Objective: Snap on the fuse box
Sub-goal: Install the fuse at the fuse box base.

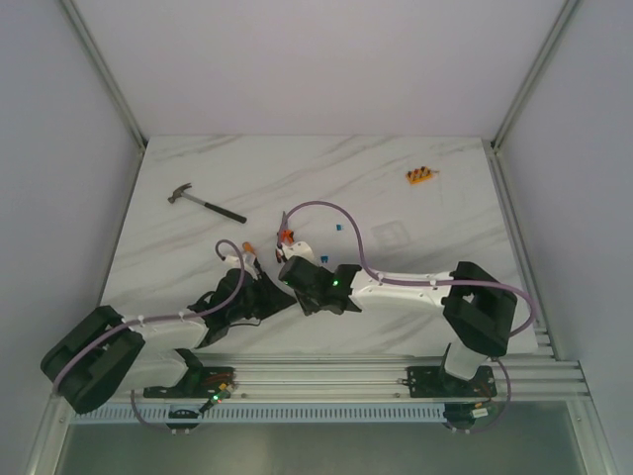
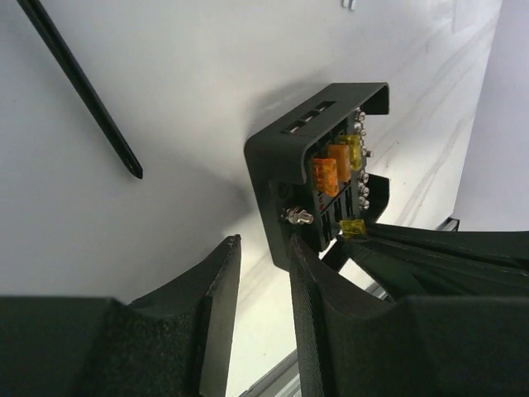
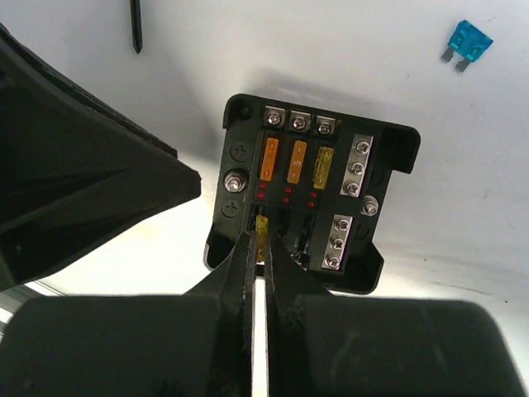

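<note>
The fuse box [image 3: 302, 194] is a black square box lying open on the white table, with two orange fuses and a yellow one in its top row. My right gripper [image 3: 264, 241] is shut on a small yellow fuse [image 3: 263, 225] at the lower-left slot. In the left wrist view the fuse box [image 2: 318, 169] appears edge-on. My left gripper [image 2: 263, 269] stands open at its near corner with nothing between the fingers, both fingers short of the box's wall. The clear square lid [image 1: 389, 234] lies apart to the right. The arms hide the box in the top view.
A hammer [image 1: 206, 203] lies at the back left. An orange strip of fuses [image 1: 421, 176] sits at the back right. A loose blue fuse [image 3: 469, 43] lies near the box. A black screwdriver shaft [image 2: 83, 91] lies left of the box.
</note>
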`<state>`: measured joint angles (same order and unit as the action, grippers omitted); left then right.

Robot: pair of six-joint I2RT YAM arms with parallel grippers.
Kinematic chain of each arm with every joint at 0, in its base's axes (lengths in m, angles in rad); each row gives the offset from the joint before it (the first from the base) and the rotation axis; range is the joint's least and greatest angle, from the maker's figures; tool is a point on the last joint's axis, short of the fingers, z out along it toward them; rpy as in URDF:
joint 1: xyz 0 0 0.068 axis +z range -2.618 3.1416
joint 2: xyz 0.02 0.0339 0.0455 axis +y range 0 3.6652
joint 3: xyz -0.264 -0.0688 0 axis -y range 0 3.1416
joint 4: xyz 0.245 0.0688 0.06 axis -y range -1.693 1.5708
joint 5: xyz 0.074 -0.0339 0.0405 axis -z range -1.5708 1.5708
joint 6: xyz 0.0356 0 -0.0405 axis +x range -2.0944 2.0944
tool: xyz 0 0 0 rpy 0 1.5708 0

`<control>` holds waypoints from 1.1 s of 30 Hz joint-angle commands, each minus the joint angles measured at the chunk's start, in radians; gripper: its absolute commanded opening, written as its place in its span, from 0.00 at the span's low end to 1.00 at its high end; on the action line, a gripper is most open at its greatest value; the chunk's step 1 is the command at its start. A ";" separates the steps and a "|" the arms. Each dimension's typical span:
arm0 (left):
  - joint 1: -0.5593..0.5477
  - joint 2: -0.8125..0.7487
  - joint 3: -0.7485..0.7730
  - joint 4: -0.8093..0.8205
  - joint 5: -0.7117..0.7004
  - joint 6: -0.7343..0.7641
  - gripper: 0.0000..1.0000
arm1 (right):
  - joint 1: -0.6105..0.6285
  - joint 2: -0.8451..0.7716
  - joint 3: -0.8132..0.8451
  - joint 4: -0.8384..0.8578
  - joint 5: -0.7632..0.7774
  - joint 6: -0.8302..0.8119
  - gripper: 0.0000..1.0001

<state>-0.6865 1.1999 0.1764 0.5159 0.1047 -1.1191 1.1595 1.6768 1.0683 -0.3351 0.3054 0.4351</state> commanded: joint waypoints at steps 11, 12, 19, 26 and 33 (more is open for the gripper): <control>-0.008 0.103 0.026 0.080 0.024 -0.051 0.33 | 0.012 0.031 0.030 0.002 0.036 0.046 0.00; -0.010 0.107 0.027 0.081 0.024 -0.053 0.32 | 0.012 0.030 0.030 0.002 0.034 0.048 0.00; -0.024 0.140 0.031 0.101 0.020 -0.072 0.29 | 0.012 0.044 0.026 0.002 0.039 0.058 0.00; -0.034 0.145 0.031 0.105 0.010 -0.081 0.28 | 0.014 0.065 0.021 -0.002 0.031 0.061 0.00; -0.038 0.135 0.028 0.093 -0.001 -0.084 0.28 | 0.014 0.072 0.026 -0.024 0.042 0.063 0.08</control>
<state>-0.7204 1.3342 0.1951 0.6075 0.1219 -1.1854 1.1652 1.7164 1.0779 -0.3344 0.3233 0.4793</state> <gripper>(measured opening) 0.280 0.056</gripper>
